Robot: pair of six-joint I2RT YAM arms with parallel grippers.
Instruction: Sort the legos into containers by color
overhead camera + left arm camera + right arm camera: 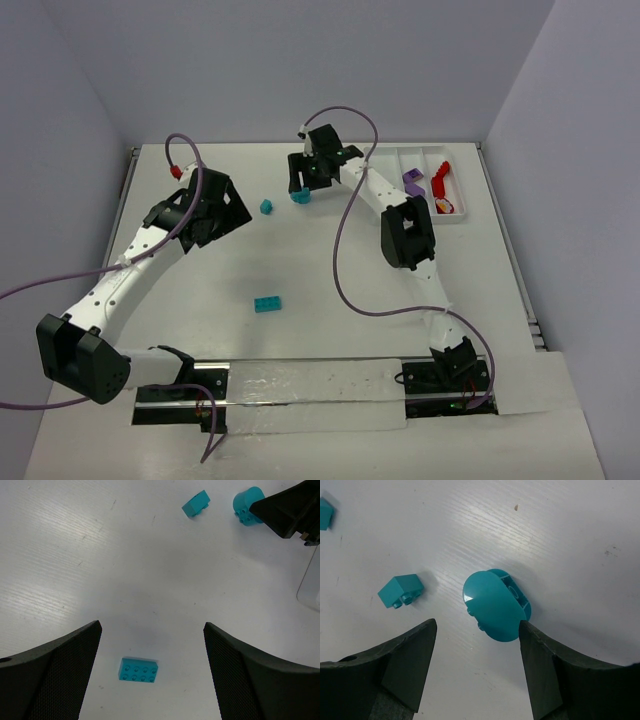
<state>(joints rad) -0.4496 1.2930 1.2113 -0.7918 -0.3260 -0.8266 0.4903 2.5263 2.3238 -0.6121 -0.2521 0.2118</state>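
Note:
Three teal legos lie on the white table: a flat brick, a small brick and a rounded piece. My right gripper is open, and the rounded piece lies just beyond its fingertips, close to the right one. My left gripper is open and empty, above the table left of the small brick. The white tray at the back right holds a purple piece, red pieces and a red round piece with a white-yellow top.
Purple cables loop over both arms. Grey walls close the table at the back and sides. The arm bases stand on a rail at the near edge. The right gripper's black body shows in the left wrist view.

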